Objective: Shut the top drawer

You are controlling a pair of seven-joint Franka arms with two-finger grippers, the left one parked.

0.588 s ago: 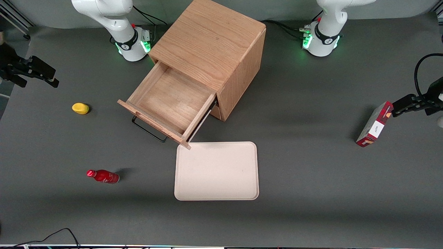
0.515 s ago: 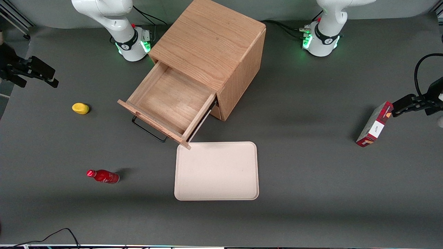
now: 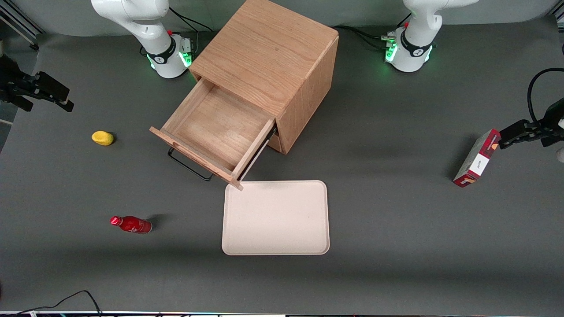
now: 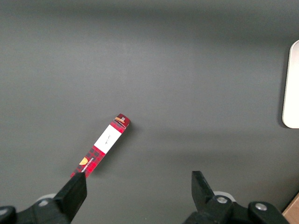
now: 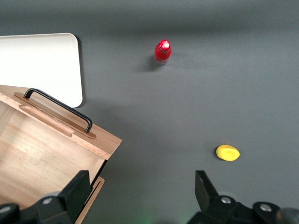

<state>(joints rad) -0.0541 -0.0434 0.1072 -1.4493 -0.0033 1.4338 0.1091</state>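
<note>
The top drawer (image 3: 216, 127) of the oak cabinet (image 3: 269, 66) stands pulled far out, its shallow box empty. Its thin black bar handle (image 3: 189, 166) faces the front camera and the working arm's end of the table. My right gripper (image 3: 66, 99) hovers high near the table's edge at the working arm's end, well apart from the drawer. Its fingers are open and hold nothing. In the right wrist view the gripper (image 5: 141, 191) is above the bare table beside the drawer's corner, with the drawer (image 5: 42, 149) and its handle (image 5: 58, 109) in sight.
A yellow object (image 3: 102, 138) lies on the table between the gripper and the drawer. A red bottle (image 3: 131, 224) lies nearer the front camera. A beige tray (image 3: 276, 217) sits just in front of the drawer's corner. A red box (image 3: 477, 158) stands toward the parked arm's end.
My right gripper has crept very slightly toward the table's edge at the working arm's end. The drawer and the other things have not moved.
</note>
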